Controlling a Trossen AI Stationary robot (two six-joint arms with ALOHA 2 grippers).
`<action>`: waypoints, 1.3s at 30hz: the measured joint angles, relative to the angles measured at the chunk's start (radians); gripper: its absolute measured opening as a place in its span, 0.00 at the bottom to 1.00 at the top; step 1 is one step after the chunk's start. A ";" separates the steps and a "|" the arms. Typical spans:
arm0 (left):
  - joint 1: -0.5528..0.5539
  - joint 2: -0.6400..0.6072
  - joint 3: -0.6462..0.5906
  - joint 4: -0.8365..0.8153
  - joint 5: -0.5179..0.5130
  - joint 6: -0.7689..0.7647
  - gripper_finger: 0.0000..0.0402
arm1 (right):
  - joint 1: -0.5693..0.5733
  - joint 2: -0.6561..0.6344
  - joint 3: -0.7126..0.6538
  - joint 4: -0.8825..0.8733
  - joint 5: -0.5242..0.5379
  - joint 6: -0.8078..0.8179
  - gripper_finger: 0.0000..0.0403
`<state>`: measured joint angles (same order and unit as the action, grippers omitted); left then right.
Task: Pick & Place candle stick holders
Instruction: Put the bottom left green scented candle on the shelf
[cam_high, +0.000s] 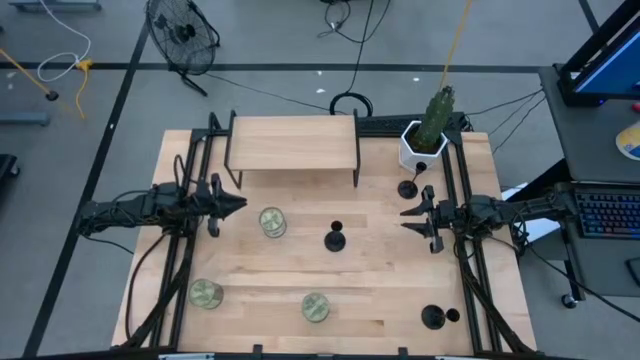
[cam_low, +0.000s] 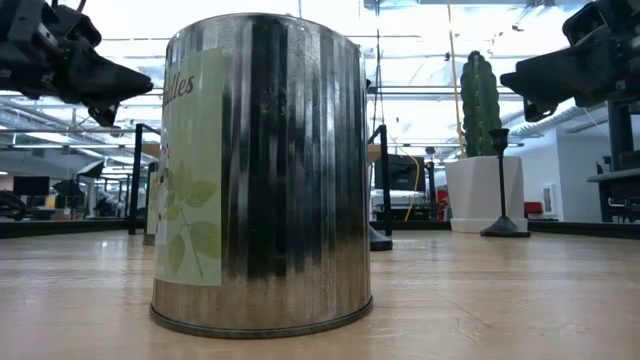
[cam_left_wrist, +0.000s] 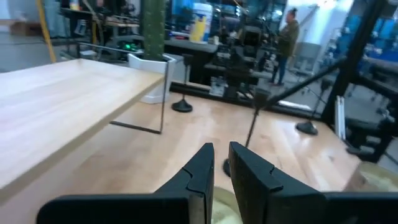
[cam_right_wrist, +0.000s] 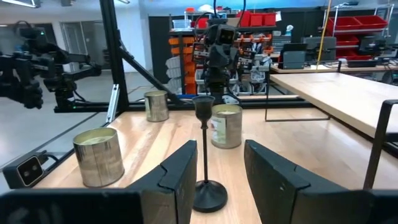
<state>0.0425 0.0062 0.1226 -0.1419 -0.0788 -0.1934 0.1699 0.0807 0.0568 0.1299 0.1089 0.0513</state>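
Three candle stick holders stood on the desk (cam_high: 380, 215) in the high view: one at centre (cam_high: 335, 239), one right of centre near the white planter (cam_high: 421, 146) (cam_high: 407, 189), one at the lower right (cam_high: 433, 318). The right claw (cam_high: 408, 216), its fingers spread and pinching nothing, hovered at the right of the frame, aimed at the centre holder (cam_right_wrist: 206, 149). Risk lay in the thin stem and small base: an off-line approach could clip the stem and topple it. A metal tin (cam_high: 272, 222) stood just beyond and might be bumped. The left claw (cam_high: 240, 204), fingers nearly pressed together and empty, waited at the left.
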 joint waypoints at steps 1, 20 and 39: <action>0.000 0.000 0.000 0.010 -0.001 -0.037 0.13 | 0.000 0.000 0.000 0.000 0.000 0.000 0.31; -0.009 0.000 0.000 0.271 -0.027 -0.440 0.13 | 0.000 0.000 0.000 0.000 -0.001 0.000 0.31; -0.193 0.675 0.611 -0.479 -0.070 -0.644 0.13 | 0.000 0.000 0.000 0.001 -0.005 0.000 0.31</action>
<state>-0.1508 0.6813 0.7338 -0.6209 -0.1489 -0.8371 0.1699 0.0807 0.0569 0.1310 0.1040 0.0517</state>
